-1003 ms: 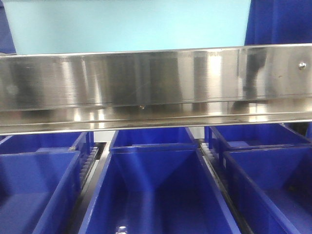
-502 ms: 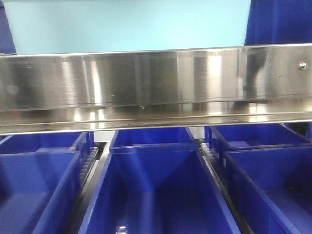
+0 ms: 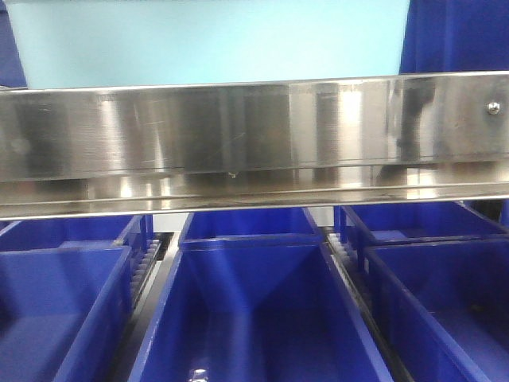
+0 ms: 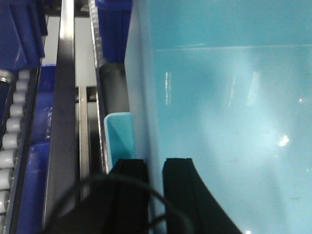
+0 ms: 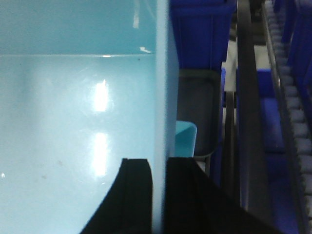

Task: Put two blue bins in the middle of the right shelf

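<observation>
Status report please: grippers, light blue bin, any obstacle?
Left gripper shut on light blue bin wall. Right gripper same, opposite wall. Steel shelf rail below bin; dark blue crates underneath.

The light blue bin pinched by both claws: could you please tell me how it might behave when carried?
The light blue bin looks empty, so it is probably light for its size. Its glossy walls may slip in the left claw and the right claw. Held only by thin walls, it might flex.
</observation>
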`<state>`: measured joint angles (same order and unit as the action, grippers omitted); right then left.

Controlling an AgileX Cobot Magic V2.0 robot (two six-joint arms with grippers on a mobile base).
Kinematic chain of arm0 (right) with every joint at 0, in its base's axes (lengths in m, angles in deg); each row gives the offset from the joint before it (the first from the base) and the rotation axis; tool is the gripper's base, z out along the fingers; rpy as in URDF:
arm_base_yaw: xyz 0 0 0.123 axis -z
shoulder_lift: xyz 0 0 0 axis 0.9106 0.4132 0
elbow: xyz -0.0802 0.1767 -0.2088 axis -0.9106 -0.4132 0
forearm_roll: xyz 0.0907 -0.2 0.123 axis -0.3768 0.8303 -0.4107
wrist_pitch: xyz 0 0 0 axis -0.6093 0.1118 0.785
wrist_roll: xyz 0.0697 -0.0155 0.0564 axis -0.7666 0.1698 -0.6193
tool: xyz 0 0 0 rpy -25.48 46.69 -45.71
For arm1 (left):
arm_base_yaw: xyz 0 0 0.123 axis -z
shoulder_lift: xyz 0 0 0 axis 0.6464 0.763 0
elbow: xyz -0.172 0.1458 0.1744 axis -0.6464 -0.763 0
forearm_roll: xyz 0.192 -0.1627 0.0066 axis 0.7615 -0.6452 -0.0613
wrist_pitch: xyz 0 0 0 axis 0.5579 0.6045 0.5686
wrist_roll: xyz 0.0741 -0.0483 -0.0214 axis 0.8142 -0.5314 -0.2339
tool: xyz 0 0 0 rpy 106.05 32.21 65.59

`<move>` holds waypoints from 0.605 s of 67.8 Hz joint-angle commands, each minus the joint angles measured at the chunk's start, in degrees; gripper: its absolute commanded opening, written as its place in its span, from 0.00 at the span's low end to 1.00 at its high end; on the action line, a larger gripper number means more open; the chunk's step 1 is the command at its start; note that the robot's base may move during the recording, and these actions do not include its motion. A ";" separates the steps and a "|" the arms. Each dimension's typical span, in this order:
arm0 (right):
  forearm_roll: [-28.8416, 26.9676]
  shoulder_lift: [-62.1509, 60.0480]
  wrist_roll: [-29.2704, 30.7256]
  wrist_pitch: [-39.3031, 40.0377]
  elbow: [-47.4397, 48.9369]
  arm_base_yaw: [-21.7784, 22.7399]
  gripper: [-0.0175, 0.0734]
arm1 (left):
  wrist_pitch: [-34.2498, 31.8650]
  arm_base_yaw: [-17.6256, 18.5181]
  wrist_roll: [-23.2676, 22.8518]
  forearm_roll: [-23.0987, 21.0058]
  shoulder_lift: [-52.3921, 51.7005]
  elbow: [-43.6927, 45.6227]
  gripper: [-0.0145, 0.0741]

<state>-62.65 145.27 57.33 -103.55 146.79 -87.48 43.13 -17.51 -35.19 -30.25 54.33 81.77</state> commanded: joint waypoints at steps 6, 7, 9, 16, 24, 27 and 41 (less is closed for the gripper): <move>1.35 1.16 0.16 1.64 0.41 0.56 0.03 | 0.71 -0.86 0.24 1.24 1.74 0.48 0.04; 1.35 1.47 0.16 1.49 0.41 0.56 0.03 | 0.77 -0.86 0.24 1.24 1.77 0.48 0.04; 1.35 1.64 0.16 1.49 0.31 0.56 0.03 | 1.17 -0.86 0.24 1.24 2.09 0.48 0.04; 1.24 2.52 0.16 -0.28 0.31 0.56 0.03 | 2.33 -0.86 0.24 1.58 2.66 0.48 0.04; 1.24 3.56 0.16 -1.05 0.31 0.56 0.03 | 2.86 -0.86 0.24 3.45 2.80 0.48 0.04; 1.24 3.58 0.16 -1.16 0.31 0.56 0.03 | 2.88 -0.86 0.24 3.97 2.80 0.48 0.04; 1.82 3.81 0.16 3.22 0.31 0.56 0.03 | 0.12 -0.86 0.50 5.41 2.80 0.48 0.04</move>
<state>-63.13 148.98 57.20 -103.72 146.87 -87.48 44.55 -17.63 -35.19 -27.31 57.23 81.89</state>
